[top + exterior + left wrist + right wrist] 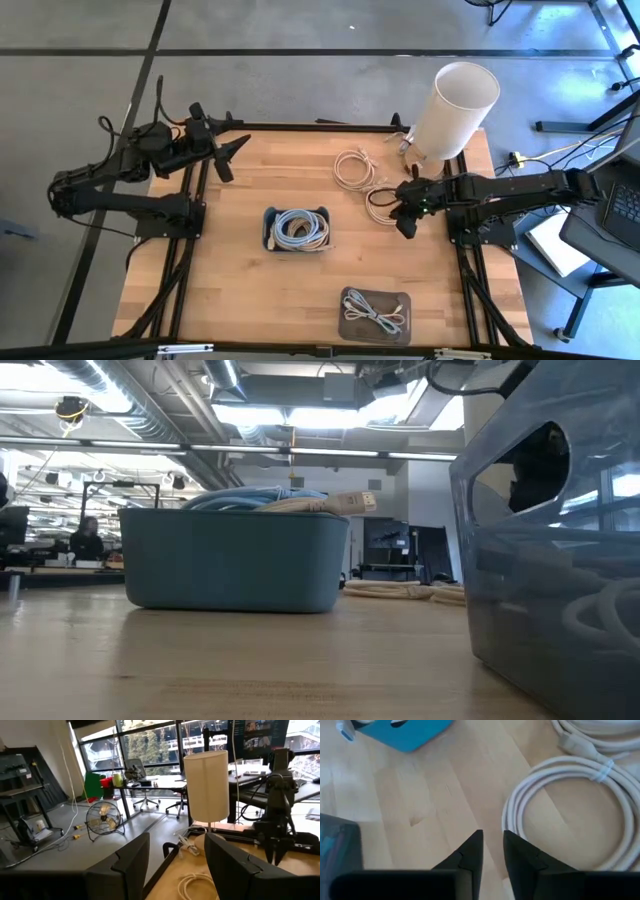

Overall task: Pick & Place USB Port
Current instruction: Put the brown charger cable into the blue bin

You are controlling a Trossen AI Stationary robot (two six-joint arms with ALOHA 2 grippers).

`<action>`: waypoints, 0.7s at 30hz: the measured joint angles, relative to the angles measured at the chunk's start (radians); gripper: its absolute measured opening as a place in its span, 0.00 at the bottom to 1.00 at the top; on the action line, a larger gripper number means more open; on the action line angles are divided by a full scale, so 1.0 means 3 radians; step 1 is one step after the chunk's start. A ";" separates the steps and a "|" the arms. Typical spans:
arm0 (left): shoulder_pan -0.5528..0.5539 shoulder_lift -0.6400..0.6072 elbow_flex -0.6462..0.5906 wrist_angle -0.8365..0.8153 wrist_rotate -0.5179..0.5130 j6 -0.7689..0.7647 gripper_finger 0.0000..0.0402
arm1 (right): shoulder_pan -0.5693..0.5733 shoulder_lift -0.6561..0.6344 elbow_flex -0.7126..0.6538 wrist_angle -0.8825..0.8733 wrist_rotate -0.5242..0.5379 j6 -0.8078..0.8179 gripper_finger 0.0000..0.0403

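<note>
A: High view?
B: Right gripper (404, 226) low over the table (240, 290) near its right edge, just beside a white cable coil (382, 203). Second coil (352, 166) nearer the far edge. Blue bin (296, 229) mid-table w/ cables; grey tray (375, 315) at the near edge.
A: Left gripper (232, 150)?
B: Raised at the far left corner, fingers apart, empty.
A: Right wrist?
B: Fingers (470, 852) nearly together, slim gap, nothing between; coil (560, 815) alongside.

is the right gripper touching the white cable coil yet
Apart. The right wrist view shows the right gripper with its fingertips nearly together, holding nothing, over bare wood beside the coil, with a strip of table showing between them.
</note>
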 joint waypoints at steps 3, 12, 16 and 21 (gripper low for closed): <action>0.0000 0.0027 0.0000 -0.0001 -0.0013 0.0033 0.46 | 0.0000 0.0141 0.0000 0.0132 0.0012 -0.0125 0.26; 0.0000 0.0038 0.0000 -0.0002 -0.0059 0.0112 0.46 | 0.0000 0.0764 0.0000 0.0333 0.0295 -0.0284 0.40; 0.0000 0.0038 0.0000 -0.0001 -0.0105 0.0257 0.46 | 0.0000 0.1035 0.0000 0.0401 0.0295 -0.0245 0.42; 0.0000 0.0038 0.0000 -0.0001 -0.0105 0.0244 0.46 | 0.0000 0.1270 0.0000 0.0509 0.0294 -0.0248 0.42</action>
